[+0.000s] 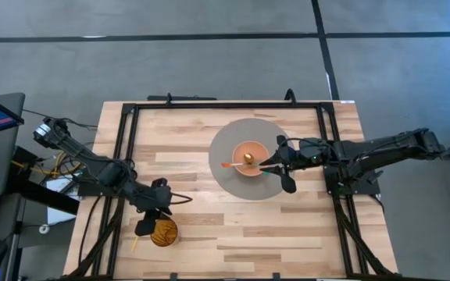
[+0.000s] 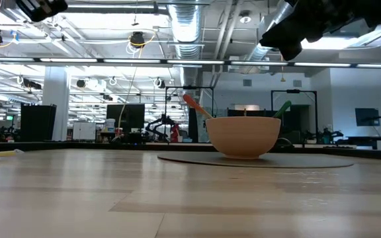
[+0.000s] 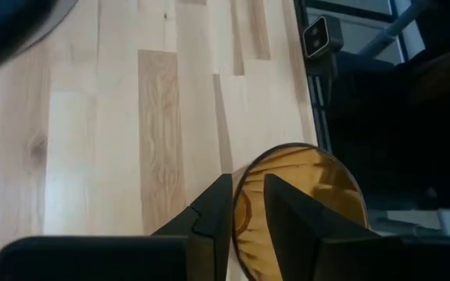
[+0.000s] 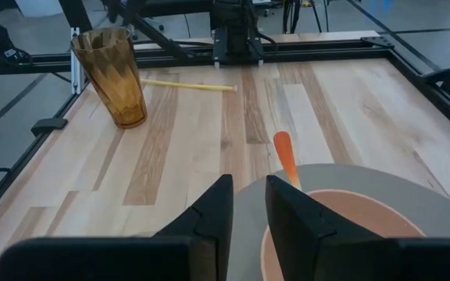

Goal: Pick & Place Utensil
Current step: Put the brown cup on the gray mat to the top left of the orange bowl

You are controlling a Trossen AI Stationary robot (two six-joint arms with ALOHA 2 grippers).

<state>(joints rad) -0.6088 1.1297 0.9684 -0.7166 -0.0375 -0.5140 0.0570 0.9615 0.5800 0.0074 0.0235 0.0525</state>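
Landmark: bowl (image 1: 250,158), centred on the round grey mat (image 1: 225,168)
Utensils in bowl: orange utensil (image 1: 229,165) leaning over the rim on the side away from the right gripper; green utensil (image 2: 282,109) leaning over the rim on the right gripper's side
Loose utensil: yellow stick (image 4: 187,85) flat on the table beside the amber cup (image 1: 162,232), well apart from the bowl
Right gripper (image 1: 276,162): raised at the bowl's rim, fingers nearly together, nothing visibly clamped
Left gripper (image 1: 159,204): just beside the amber cup, fingers narrowly apart, empty
Key relation: yellow stick lies at the left arm's end, long axis roughly front to back; amber cup judged the left arm's pick
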